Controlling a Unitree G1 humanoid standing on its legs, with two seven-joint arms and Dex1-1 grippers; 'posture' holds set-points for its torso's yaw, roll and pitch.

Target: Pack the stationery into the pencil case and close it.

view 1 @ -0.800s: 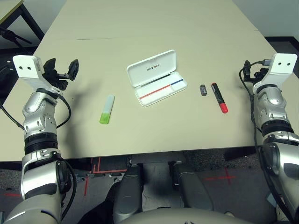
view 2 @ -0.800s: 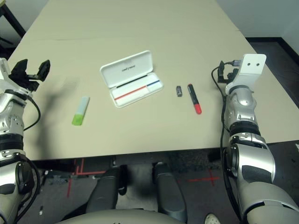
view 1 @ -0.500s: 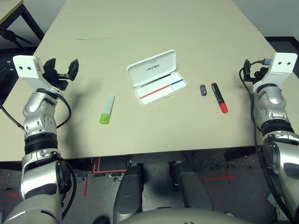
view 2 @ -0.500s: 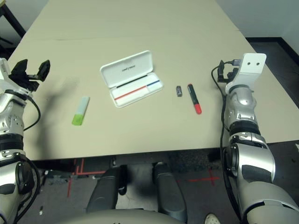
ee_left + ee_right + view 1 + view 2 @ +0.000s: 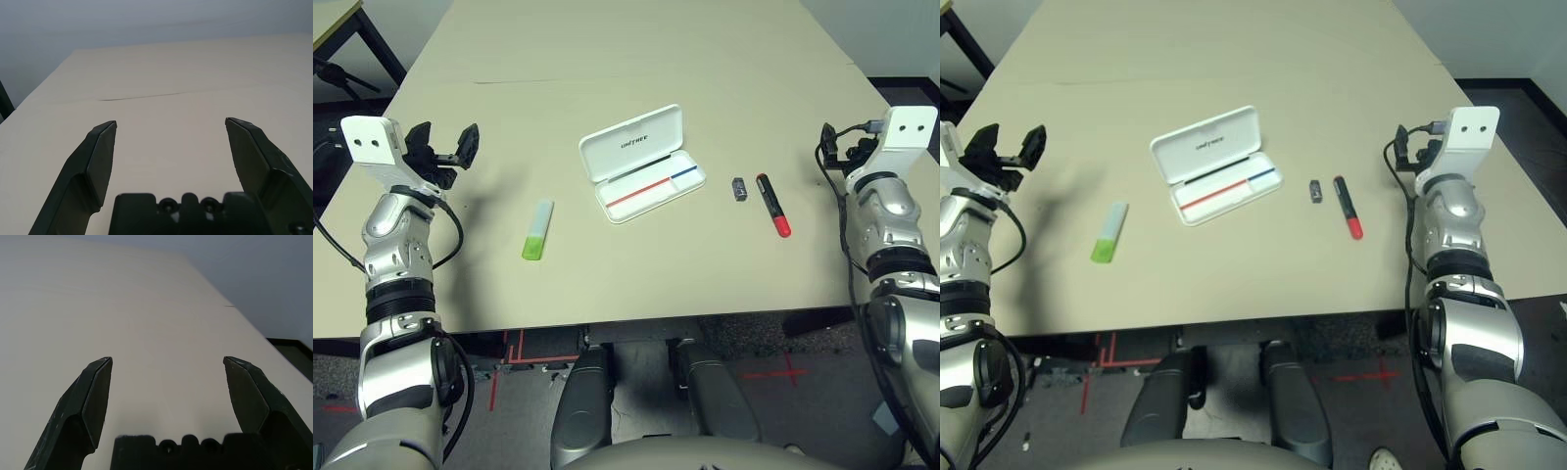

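I have both grippers spread wide, two black angular fingers apiece with air between them: my left one [image 5: 171, 121] hovers over the table near 10 o'clock from the case, my right one [image 5: 168, 358] near 3 o'clock; neither has hold of anything.

With 12 o'clock pointing away from me, the pencil case [image 5: 654, 191] lies open around the middle of the table [image 5: 636, 284]; it is smooth white plastic, flat and round-cornered, its lid [image 5: 632, 143] raised on the 12 o'clock side with black lettering, a thin red-and-blue line running along the inside.

At 8 o'clock from the case lies the flat stick [image 5: 537, 230], translucent white at its 1 o'clock end, lime green at its 7 o'clock end; between 3 and 4 o'clock sits the small dark grey block [image 5: 739, 189], blocky and short; just past it, near but apart, lies the slim round marker [image 5: 773, 206], its black end toward 11 o'clock and its red end toward 5.

The tabletop is pale, matte and smooth, its straight near edge at 6 o'clock; bare surface opens between my left gripper and the case, and more widely toward 12 o'clock; the gap between block and marker is narrow.
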